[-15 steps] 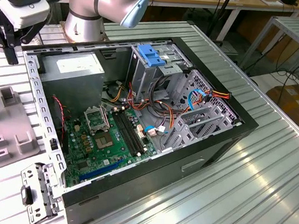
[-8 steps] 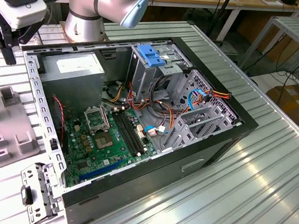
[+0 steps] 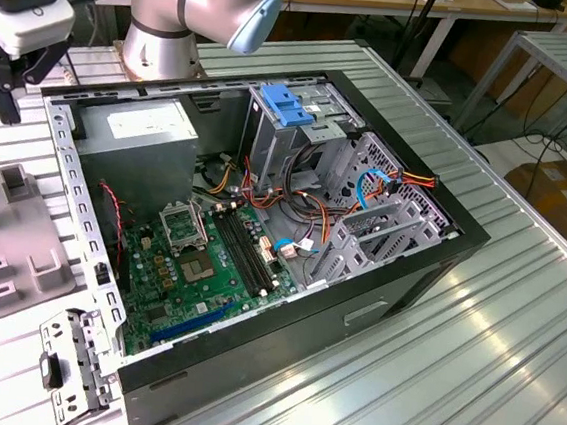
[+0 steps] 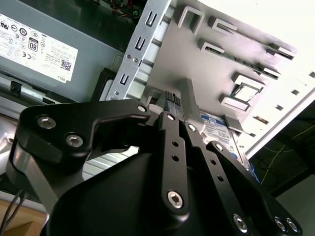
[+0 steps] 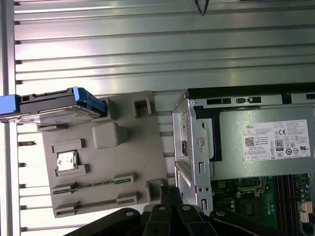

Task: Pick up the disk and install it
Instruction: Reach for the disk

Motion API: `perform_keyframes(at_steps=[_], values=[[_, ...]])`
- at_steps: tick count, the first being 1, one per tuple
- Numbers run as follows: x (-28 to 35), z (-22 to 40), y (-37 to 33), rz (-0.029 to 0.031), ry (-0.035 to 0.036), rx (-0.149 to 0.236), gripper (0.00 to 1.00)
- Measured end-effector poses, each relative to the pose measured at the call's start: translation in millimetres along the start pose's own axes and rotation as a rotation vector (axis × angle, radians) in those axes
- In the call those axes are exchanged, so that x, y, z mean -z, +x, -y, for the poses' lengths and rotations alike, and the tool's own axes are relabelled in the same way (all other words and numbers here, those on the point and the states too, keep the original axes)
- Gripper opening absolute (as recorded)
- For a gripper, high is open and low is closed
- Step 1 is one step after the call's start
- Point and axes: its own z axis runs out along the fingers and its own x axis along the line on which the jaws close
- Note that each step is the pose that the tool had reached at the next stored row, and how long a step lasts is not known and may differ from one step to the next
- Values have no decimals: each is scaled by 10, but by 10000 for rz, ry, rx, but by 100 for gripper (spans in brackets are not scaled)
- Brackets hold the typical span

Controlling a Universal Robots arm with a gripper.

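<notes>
Your gripper [image 4: 171,97] has its fingers drawn narrow, tips together, and it holds nothing. It hangs over the edge of the grey tray [image 5: 128,147] that lies nearest the open computer case [image 3: 398,274], close to the case's corner by the grey power-supply box [image 3: 135,133].

The disk [image 5: 54,105] sits on that tray, at the end far from the case, well apart from your fingertips. Its blue carrier runs along its edge, and part of it reaches out past the tray's rim. In the second wrist view you see its label just beyond the fingers.

The tray rests on the ribbed metal table [image 3: 512,345], at the exterior view's left of the case. Inside the case, a green circuit board [image 3: 198,265] lies flat, and a blue bracket [image 3: 284,107] sits atop the metal drive cage [image 3: 300,144].
</notes>
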Motion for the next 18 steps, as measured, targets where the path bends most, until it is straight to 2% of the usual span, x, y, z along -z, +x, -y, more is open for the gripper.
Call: perform_keyframes(at_steps=[18], values=[[0, 13, 177, 0, 0, 0, 11]])
